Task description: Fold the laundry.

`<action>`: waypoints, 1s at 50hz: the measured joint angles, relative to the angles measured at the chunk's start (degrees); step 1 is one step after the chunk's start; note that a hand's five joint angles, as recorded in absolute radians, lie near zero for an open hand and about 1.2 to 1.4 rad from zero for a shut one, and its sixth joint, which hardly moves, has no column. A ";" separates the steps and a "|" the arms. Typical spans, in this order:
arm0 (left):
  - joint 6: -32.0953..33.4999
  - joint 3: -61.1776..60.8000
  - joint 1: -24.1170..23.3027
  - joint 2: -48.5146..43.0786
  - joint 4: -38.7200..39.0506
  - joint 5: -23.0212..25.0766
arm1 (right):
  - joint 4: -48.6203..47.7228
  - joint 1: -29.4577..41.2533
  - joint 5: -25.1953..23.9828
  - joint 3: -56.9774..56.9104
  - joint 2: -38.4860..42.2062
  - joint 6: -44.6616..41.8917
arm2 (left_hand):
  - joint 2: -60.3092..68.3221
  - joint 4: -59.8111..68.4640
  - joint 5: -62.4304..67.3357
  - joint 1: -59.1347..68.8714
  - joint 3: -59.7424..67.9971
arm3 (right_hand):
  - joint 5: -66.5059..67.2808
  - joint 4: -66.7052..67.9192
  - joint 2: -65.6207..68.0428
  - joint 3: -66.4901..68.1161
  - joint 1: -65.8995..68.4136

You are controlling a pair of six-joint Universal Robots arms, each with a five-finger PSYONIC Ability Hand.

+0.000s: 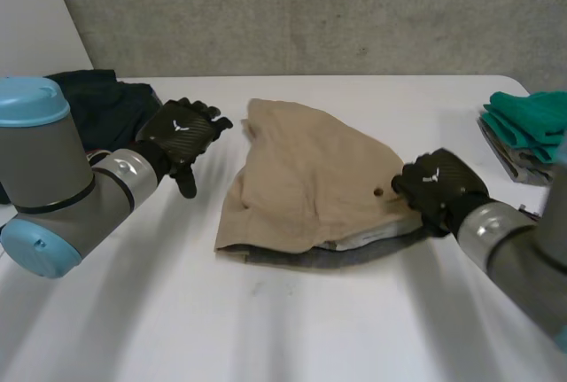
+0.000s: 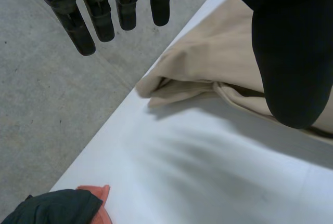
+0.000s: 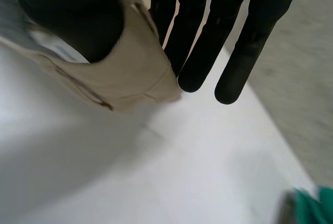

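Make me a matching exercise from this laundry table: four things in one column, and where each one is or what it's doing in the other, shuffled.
Things:
1. left hand
2. right hand
3. teal cloths
4. dark clothes pile

States and places:
A. stacked at the robot's far right
B. pinching the edge of the beige garment under its thumb
C. heaped at the robot's far left
D. open, holding nothing, beside the garment

Pairs: 1-D, 2-B, 3-A, 4-C.

Diffuse light; table [image 1: 292, 329] bright; soft shadow beneath cloth [image 1: 310, 178].
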 measured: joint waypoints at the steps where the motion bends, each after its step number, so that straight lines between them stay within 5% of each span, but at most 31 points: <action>1: -0.05 0.18 -0.06 -0.08 0.12 0.04 | 1.77 -0.65 -2.44 0.29 -0.94 -0.29 | 0.00 0.00 0.00 0.00 0.00 | 0.05 0.03 0.00 0.03 0.00; 4: -0.03 0.92 -0.59 -0.69 0.85 0.15 | 7.49 -2.15 -10.79 0.95 -4.41 -0.37 | 0.00 0.00 0.00 0.00 0.00 | 0.06 0.09 0.00 0.07 0.00; 9: 0.20 3.17 -3.31 -3.80 4.21 0.20 | 10.65 -2.17 -16.99 0.46 -10.58 3.24 | 0.00 0.00 0.00 0.00 0.00 | 0.05 0.10 0.00 0.08 0.00; 21: 0.63 10.27 -8.24 -14.43 8.68 1.39 | 9.04 -0.79 -17.26 -1.98 -22.94 11.95 | 0.00 0.00 0.00 0.00 0.00 | 0.08 0.11 0.00 0.08 0.08; 28: 0.55 11.74 -10.81 -18.52 8.13 7.05 | 8.93 -0.40 -16.93 -1.94 -25.07 13.78 | 0.00 0.00 0.00 0.04 0.00 | 0.08 0.11 0.00 0.08 0.34; 33: 0.40 12.57 -12.60 -20.06 7.43 9.66 | 8.69 -0.53 -16.55 -1.93 -24.90 15.09 | 21.96 21.81 20.51 25.55 21.22 | 0.08 0.11 0.00 0.08 0.34; 35: 0.33 13.04 -12.92 -20.30 7.33 9.27 | 8.52 -0.67 -16.45 -1.93 -24.68 15.40 | 45.17 43.98 41.66 47.78 43.10 | 0.08 0.11 0.00 0.08 0.34; 38: 0.19 14.30 -13.42 -20.35 7.39 5.02 | 7.80 -1.16 -15.81 -2.07 -23.36 15.94 | 56.10 56.34 52.20 53.61 54.51 | 0.09 0.11 0.00 0.08 0.34; 45: -0.17 12.66 -13.76 -14.01 8.50 -10.63 | 6.53 -3.86 -10.75 -5.78 -14.65 15.90 | 56.62 56.62 52.20 53.61 54.91 | 0.08 0.11 0.00 0.08 0.34; 50: -0.38 5.21 -14.70 -3.07 8.94 -14.76 | 6.41 -5.68 -6.48 -12.34 -6.18 15.46 | 56.82 56.64 52.20 53.61 55.47 | 0.09 0.12 0.00 0.10 0.47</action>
